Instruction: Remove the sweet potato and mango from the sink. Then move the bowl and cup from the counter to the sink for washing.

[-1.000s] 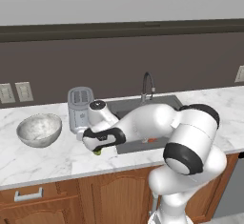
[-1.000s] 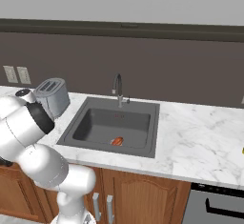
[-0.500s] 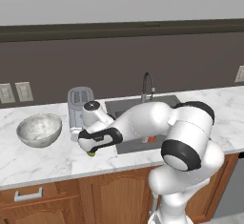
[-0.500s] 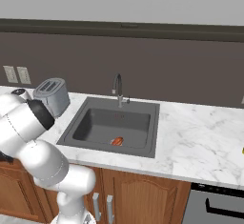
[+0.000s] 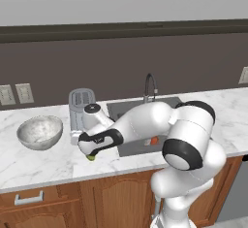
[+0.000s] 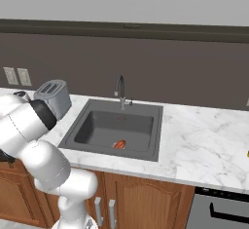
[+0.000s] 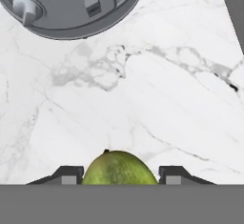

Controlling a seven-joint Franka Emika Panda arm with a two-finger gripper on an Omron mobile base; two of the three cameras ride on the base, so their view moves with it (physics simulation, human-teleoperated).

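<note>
My gripper [image 5: 92, 153] is shut on the green mango [image 5: 91, 157], low over the white marble counter just left of the sink [image 5: 123, 109]. In the hand view the mango [image 7: 119, 168] sits between the two dark fingertips [image 7: 71, 174], with bare marble beyond it. I cannot tell whether it touches the counter. The orange-red sweet potato [image 6: 119, 144] lies on the sink [image 6: 97, 125] floor near the front wall. At the counter's far left stands the mottled bowl [image 5: 40, 131]. A yellow sliver at the right edge of the right base view looks like the cup [image 6: 247, 153].
A grey toaster [image 5: 81, 105] stands against the wall between the bowl and the sink, close behind the hand; it also tops the hand view as the toaster [image 7: 71, 4]. The curved faucet [image 6: 119, 89] rises behind the basin. Open marble [image 6: 204, 145] lies right of the sink.
The hand has carried the mango a little to the left and down toward the counter. The sweet potato and bowl have not moved.
</note>
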